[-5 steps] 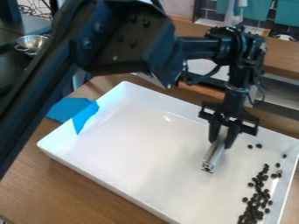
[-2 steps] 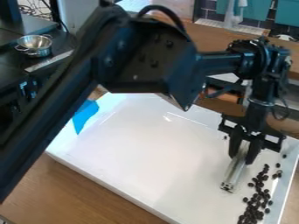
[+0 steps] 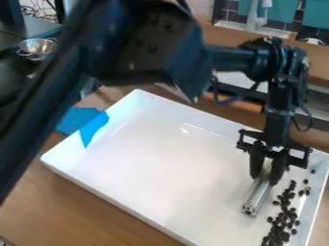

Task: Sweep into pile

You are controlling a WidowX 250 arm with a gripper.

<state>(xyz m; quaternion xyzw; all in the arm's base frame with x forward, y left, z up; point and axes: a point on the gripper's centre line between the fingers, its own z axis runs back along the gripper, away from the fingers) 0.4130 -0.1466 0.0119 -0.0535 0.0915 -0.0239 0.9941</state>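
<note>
The gripper (image 3: pixel 265 178) hangs over the right part of the white tray, shut on a metallic bar (image 3: pixel 256 196) that slants down and to the left from between its fingers. Just right of the bar, dark beans (image 3: pixel 283 222) lie in a loose band along the tray's right side, densest toward the bottom edge of the view. A few single beans (image 3: pixel 306 181) are scattered higher up near the right wall. Part of the tray behind the gripper is hidden.
The white tray (image 3: pixel 116 199) has raised walls and sits on a wooden table (image 3: pixel 96 216). Blue tape (image 3: pixel 94 128) covers its upper-left rim. A metal bowl (image 3: pixel 37 46) stands on the dark surface at the upper left, and the arm crosses the left side.
Compared with a second ago, the gripper and bar have moved right and down, closer to the bean band. Since the middle frame, the upper arm has shifted left while the bar has barely moved.
</note>
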